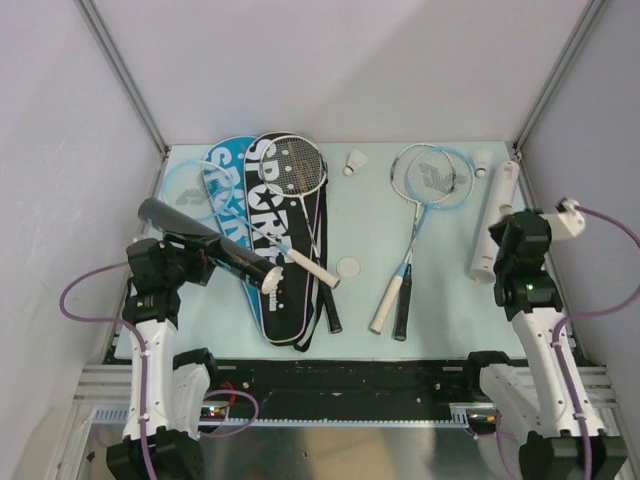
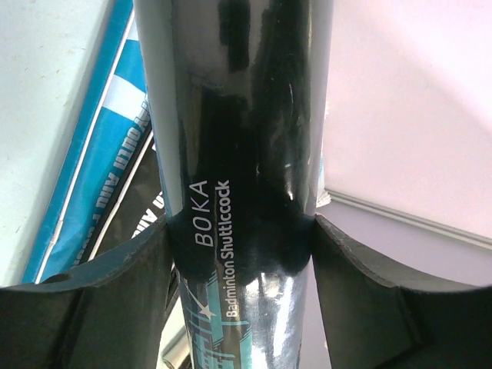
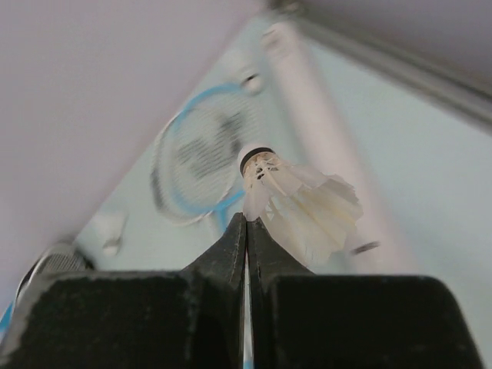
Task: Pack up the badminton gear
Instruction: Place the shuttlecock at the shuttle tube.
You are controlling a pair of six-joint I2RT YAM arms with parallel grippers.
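Note:
My left gripper [image 1: 215, 256] [image 2: 240, 231] is shut on a glossy black shuttlecock tube [image 1: 205, 240] [image 2: 238, 138], held slanted above the table's left side. Off to the right, my right gripper [image 1: 498, 236] [image 3: 247, 219] is shut, its tips pinching a feather of a white shuttlecock [image 3: 300, 204], raised beside the white tube [image 1: 497, 218] [image 3: 323, 146]. A racket with a white handle [image 1: 298, 262] lies on the black "SPORT" cover [image 1: 278, 250], which overlaps the blue cover [image 1: 225, 180] [image 2: 100, 154]. Two rackets [image 1: 428, 176] [image 3: 196, 165] lie crossed at centre right.
Two loose shuttlecocks [image 1: 355, 160] [image 1: 482, 162] rest near the back edge. A round white cap [image 1: 348, 267] lies between the covers and the crossed racket handles [image 1: 392, 308]. Another blue racket head [image 1: 183, 186] pokes out at far left. Grey walls enclose the table.

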